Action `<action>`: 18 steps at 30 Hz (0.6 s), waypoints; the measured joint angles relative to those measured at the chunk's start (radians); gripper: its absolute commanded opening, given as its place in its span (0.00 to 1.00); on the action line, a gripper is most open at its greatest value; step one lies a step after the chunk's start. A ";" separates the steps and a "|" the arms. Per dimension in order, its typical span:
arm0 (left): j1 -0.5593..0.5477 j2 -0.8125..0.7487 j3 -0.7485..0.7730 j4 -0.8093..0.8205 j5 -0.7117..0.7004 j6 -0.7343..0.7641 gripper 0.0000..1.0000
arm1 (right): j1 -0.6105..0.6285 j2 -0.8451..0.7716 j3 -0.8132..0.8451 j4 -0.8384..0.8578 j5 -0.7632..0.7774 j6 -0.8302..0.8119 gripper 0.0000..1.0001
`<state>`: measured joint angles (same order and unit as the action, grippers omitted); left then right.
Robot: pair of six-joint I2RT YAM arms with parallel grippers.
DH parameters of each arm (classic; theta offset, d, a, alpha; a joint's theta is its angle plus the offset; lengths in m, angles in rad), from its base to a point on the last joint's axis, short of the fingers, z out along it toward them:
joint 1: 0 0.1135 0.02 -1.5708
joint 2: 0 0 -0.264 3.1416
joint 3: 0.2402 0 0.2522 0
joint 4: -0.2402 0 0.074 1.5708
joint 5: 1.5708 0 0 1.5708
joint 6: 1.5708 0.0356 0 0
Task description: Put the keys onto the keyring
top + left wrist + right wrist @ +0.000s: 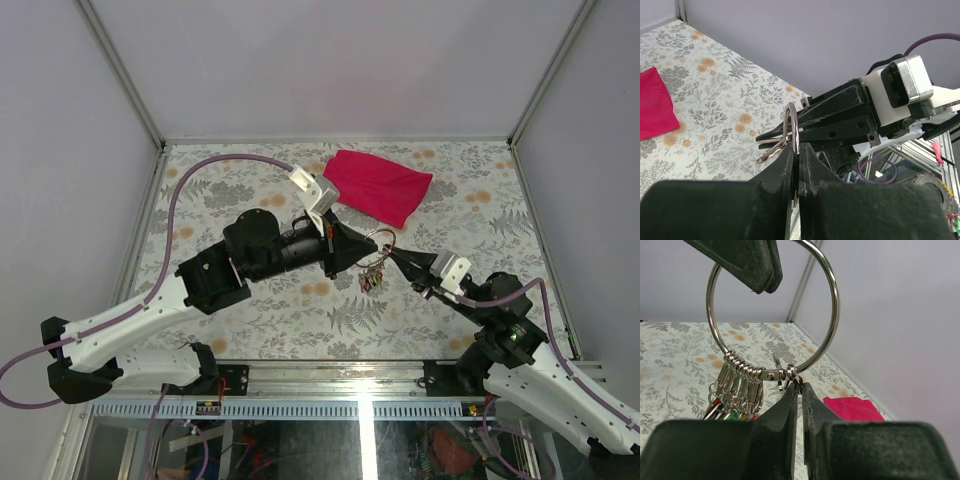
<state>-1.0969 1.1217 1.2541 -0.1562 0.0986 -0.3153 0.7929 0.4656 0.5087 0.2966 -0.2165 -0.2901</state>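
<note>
Keyring [832,305]: held upright in the air over the middle of the tabletop [250,300], about midway between its near and far edges, with a tool at its top and another at its bottom.
Keys [735,390]: a bunch hanging on small clips from the ring's lower arc. Red and green heads just show in the right wrist view.
Left tool [796,150]: fingers pressed together on the ring's top arc.
Right tool [797,387]: fingers nearly together, tips at the ring's lower arc beside the clasp. I cannot tell whether they pinch the ring itself or a small loop there.
Cloth [380,185]: magenta, lying on the tabletop by the far edge.
</note>
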 measured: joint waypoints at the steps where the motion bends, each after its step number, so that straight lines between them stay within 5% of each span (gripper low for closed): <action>1: 0.000 0.000 0.000 0.002 -0.006 -0.002 0.00 | 0.000 -0.003 0.000 0.000 0.004 0.000 0.03; 18: 0.000 -0.024 -0.045 0.023 -0.089 -0.010 0.00 | 0.002 -0.024 0.000 -0.022 0.050 0.006 0.00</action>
<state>-1.0969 1.0981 1.2095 -0.1337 0.0097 -0.3252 0.7944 0.4419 0.5091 0.2749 -0.1661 -0.2840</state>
